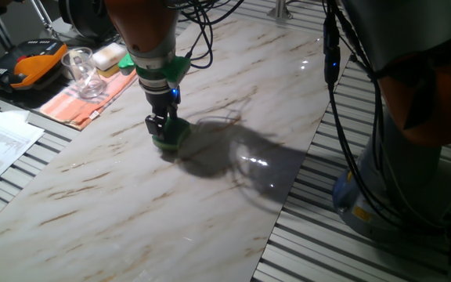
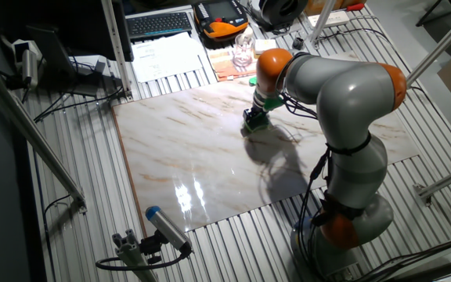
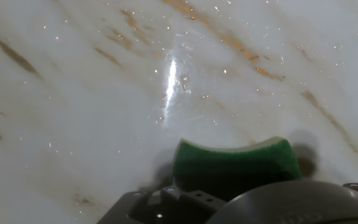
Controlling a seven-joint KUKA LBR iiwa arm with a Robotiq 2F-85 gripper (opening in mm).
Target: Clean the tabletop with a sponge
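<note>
You've got the gripper (image 1: 165, 128) pinching the sponge (image 1: 171, 135) and pressing it flat on the tabletop (image 1: 131, 204), just left of centre in one fixed view; in the other fixed view the same spot sits upper-centre of the slab, gripper (image 2: 255, 120) under the bent arm. Hand view shows the sponge (image 3: 235, 163) at bottom centre, green edge bulging out past the fingers, marble w/ brown veins and a wet-looking glare streak above it. Jaws look clamped on the sponge, but the contact line itself is hidden by the hand body, so grip depth = can't tell. Risks as I judge them: push too hard and the sponge squashes, so fingertips scrape the glossy slab; too light a grip and the sponge drags out sideways on a stroke, esp. if the surface is wet. Watch the upper left of one fixed view: a glass (image 1: 84, 72) stands on an orange cloth (image 1: 84, 100) near the slab edge, w/ a yellow sponge block (image 1: 108, 55) behind. A wide sweep that way could knock the glass. Cables hanging off the arm could also snag.
</note>
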